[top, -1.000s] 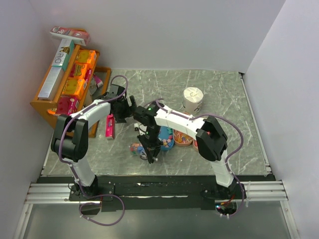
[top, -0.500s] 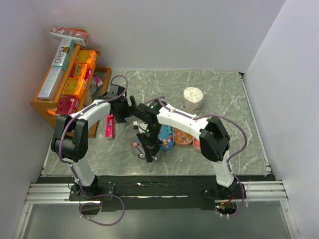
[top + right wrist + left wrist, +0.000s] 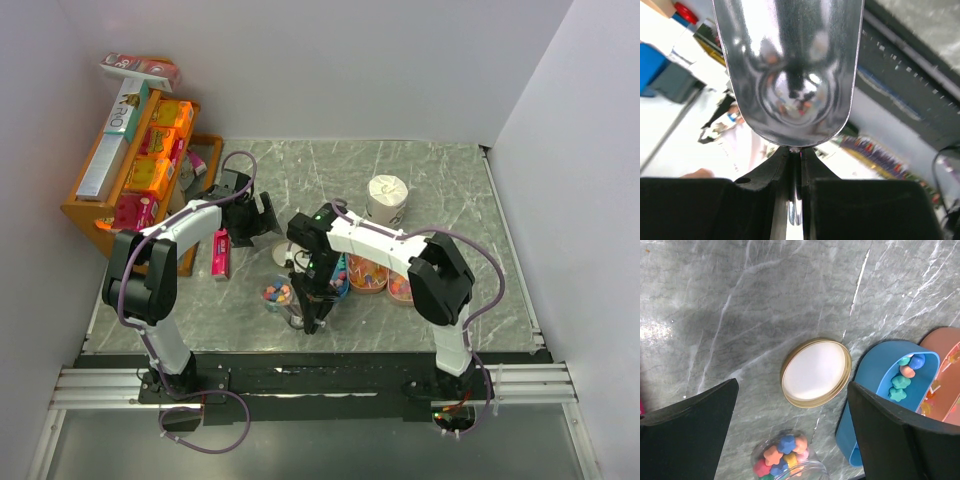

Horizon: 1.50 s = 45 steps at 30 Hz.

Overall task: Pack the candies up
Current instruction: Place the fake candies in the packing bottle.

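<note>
From above, the candies (image 3: 276, 292) sit in a small clear jar (image 3: 279, 300) on the marbled table (image 3: 450, 180), just left of the right gripper (image 3: 312, 315). The left gripper (image 3: 262, 222) hangs farther back. The left wrist view shows that gripper's (image 3: 792, 390) black fingers (image 3: 687, 435) spread wide above a round, gold-rimmed white lid (image 3: 816, 372), with star-shaped sweets in the jar and more in a glossy blue dish (image 3: 866, 402). Only the right wrist view shows the right gripper (image 3: 795, 182) clamped on the thin handle of a polished steel spoon (image 3: 789, 75).

Small star-like candies (image 3: 781, 456), mixed colours, lie in a clear jar (image 3: 816, 471) and a blue dish (image 3: 870, 390).
</note>
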Tool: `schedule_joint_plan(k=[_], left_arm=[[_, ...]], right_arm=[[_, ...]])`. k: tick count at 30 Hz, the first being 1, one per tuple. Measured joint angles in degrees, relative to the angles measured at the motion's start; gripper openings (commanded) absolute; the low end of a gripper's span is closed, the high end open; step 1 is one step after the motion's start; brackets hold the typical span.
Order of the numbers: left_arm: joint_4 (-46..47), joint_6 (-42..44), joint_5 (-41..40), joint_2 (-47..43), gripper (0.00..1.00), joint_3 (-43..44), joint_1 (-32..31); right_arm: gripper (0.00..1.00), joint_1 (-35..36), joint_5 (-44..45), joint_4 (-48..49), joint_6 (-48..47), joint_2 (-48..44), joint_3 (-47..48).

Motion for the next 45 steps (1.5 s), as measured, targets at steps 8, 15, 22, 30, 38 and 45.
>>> schedule_joint_plan(k=[8,15,22,30,38,45], left_arm=[[0.0,0.0,0.0,0.0,0.96,0.0,0.0],[0.0,0.0,-0.1,0.0,0.97,0.0,0.0],[0.0,0.0,0.0,0.0,0.96,0.0,0.0],[0.1,0.0,0.0,-0.1,0.96,0.0,0.0],[0.5,0.0,0.0,-0.5,0.96,0.0,0.0],[0.7,0.6,-0.1,-3.8,0.96,0.0,-0.9]], right_arm=[[0.0,-0.9,-3.3,-0.1,1.7,0.0,1.1],[0.0,-1.3,-5.1,0.2,3.1,0.0,2.7],[0.0,-2.3,-7.4,4.5,6.3,0.0,1.3],[0.0,-2.5,-7.5,6.7,8.2,0.1,-2.1],[0.0,-3.1,-4.8,7.8,8.8,0.1,-2.0],[0.0,-2.7,9.1,7.6,7.4,-4.3,-1.3]])
